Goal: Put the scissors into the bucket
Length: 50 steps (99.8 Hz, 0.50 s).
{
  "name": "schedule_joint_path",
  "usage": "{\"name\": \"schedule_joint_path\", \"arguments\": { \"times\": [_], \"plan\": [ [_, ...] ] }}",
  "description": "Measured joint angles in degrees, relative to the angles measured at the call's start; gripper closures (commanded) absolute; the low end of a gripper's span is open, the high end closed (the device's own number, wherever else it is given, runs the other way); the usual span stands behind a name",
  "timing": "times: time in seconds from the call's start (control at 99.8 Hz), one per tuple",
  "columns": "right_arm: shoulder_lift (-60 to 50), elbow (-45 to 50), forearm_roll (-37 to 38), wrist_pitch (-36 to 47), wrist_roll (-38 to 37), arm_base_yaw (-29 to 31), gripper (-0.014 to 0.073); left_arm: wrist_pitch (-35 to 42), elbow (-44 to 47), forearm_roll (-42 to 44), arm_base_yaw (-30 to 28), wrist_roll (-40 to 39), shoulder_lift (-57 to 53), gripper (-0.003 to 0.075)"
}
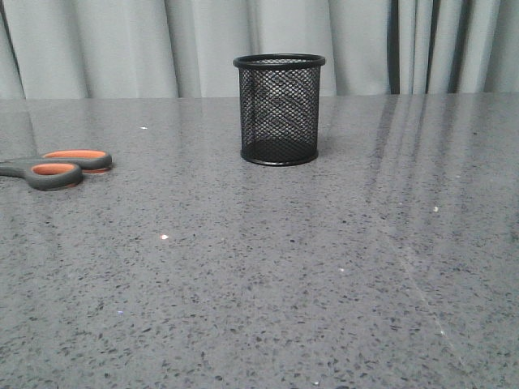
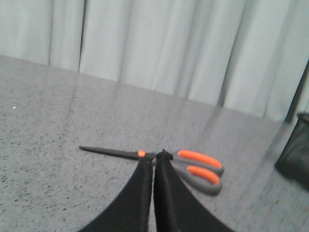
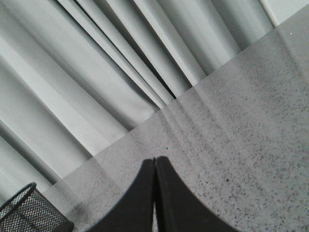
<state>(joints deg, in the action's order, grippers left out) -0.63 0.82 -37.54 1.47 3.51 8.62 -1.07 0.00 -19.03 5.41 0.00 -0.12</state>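
Note:
The scissors (image 1: pixel 58 167) lie flat on the grey table at the far left, only their grey, orange-lined handles in the front view. The left wrist view shows them whole (image 2: pixel 199 166), slim dark blades pointing away from the bucket. The bucket (image 1: pixel 279 109), a black wire-mesh cup, stands upright at the table's middle back; it also shows in the left wrist view (image 2: pixel 295 155) and in the right wrist view (image 3: pixel 30 214). My left gripper (image 2: pixel 153 160) is shut and empty, its tips short of the scissors' pivot. My right gripper (image 3: pixel 155 162) is shut and empty over bare table.
The speckled grey table (image 1: pixel 284 284) runs back to pale pleated curtains (image 1: pixel 122 44). Neither arm shows in the front view.

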Motion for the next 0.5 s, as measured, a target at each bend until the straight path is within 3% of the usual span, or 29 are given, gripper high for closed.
{"name": "schedule_joint_path", "arguments": {
  "times": [0.241,0.341,0.501],
  "plan": [
    [0.00,-1.99,1.61,-5.81,0.00,0.00,0.0649,4.02,-0.09,-7.53,0.00,0.00,0.00,0.0740],
    [0.26,-6.55,4.70,-10.02,0.00,0.00,0.0651,0.06,-2.32,-6.19,0.00,0.00,0.00,0.0740],
    [6.65,-16.08,10.89,-14.63,2.07,0.00,0.0652,-9.54,-13.08,2.91,0.00,0.00,6.61,0.0739]
  ]
}}
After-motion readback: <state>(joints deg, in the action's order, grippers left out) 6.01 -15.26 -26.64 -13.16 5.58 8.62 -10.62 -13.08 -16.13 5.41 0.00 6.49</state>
